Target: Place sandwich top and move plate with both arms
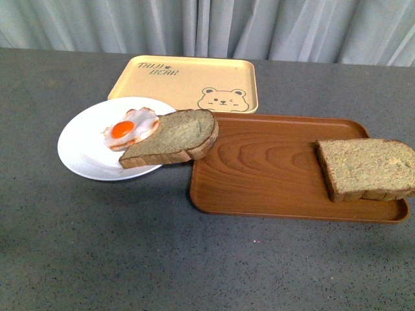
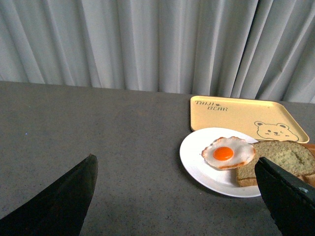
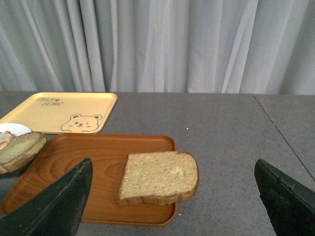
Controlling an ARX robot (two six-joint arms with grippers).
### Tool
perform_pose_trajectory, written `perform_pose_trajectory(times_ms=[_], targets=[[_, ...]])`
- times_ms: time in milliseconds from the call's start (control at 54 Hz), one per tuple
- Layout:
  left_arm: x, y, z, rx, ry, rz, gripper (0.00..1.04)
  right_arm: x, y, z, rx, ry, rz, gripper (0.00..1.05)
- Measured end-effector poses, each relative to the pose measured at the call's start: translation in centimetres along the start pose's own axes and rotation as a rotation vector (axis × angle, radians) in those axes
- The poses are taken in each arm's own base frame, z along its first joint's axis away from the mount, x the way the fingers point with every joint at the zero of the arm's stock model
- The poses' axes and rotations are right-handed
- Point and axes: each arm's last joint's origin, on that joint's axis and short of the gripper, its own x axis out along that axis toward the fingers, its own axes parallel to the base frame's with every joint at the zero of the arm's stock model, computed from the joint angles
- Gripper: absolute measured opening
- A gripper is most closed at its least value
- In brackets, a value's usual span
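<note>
The sandwich top (image 1: 366, 168), a thick squarish brown slice, lies on the right end of the wood-grain tray (image 1: 259, 168). In the right wrist view it (image 3: 157, 177) lies ahead of my open, empty right gripper (image 3: 172, 206), between the lines of its two fingers. The white plate (image 1: 84, 146) is at the left with a fried egg (image 1: 130, 128) and a darker, round-ended slice (image 1: 172, 137) that overhangs the plate's rim toward the tray. My left gripper (image 2: 177, 206) is open and empty over the bare table, short of the plate (image 2: 197, 157). Neither arm shows in the front view.
A beige bear-face tray (image 1: 188, 81) lies behind the plate and the wood tray, touching or nearly touching both. A grey curtain hangs along the table's far edge. The grey tabletop stretches in front of the plate and tray.
</note>
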Motion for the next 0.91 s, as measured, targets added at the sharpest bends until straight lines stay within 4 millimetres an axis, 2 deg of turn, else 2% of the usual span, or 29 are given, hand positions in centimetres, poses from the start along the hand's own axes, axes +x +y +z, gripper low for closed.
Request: perform_pose_trajectory(times_ms=[852, 907], targets=[[0.0, 0.0, 0.0, 0.0, 0.0, 0.0, 0.96, 0.0, 0.0, 0.01, 0.0, 0.0, 0.0, 0.96], [0.0, 0.0, 0.0, 0.0, 0.0, 0.0, 0.96, 0.12, 0.02, -0.1, 0.007, 0.139, 0.042, 0.96]])
